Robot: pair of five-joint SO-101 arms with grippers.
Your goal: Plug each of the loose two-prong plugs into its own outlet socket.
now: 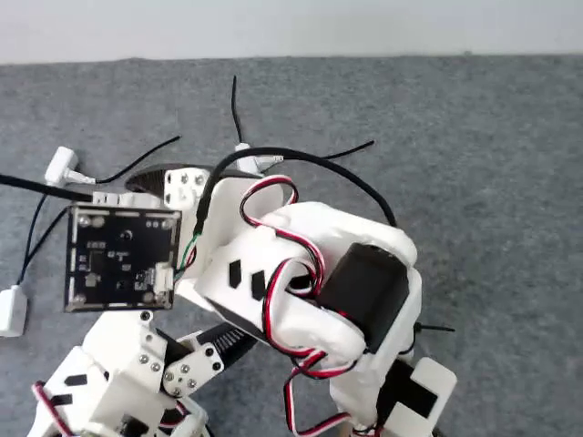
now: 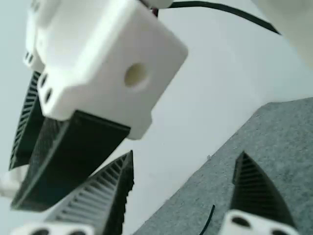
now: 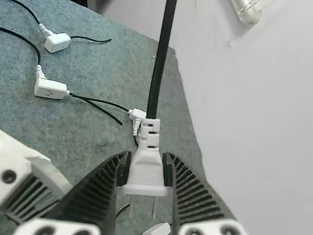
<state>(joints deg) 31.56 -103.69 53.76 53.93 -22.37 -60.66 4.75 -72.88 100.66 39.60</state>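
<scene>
I logged the right gripper (image 3: 145, 159) clamped on a white plug (image 3: 145, 172), held above the mat (image 3: 73, 132); left gripper (image 2: 186, 164) spread, empty. Step, I judged: carrying. Next called for aligning prongs with a socket (image 3: 50, 88) lying well apart.

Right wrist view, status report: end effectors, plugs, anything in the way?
Right end effector shut on white connector, black cord. Left end effector open, holding nothing. Several white connectors on mat. Other arm's white housing close ahead of left.
</scene>
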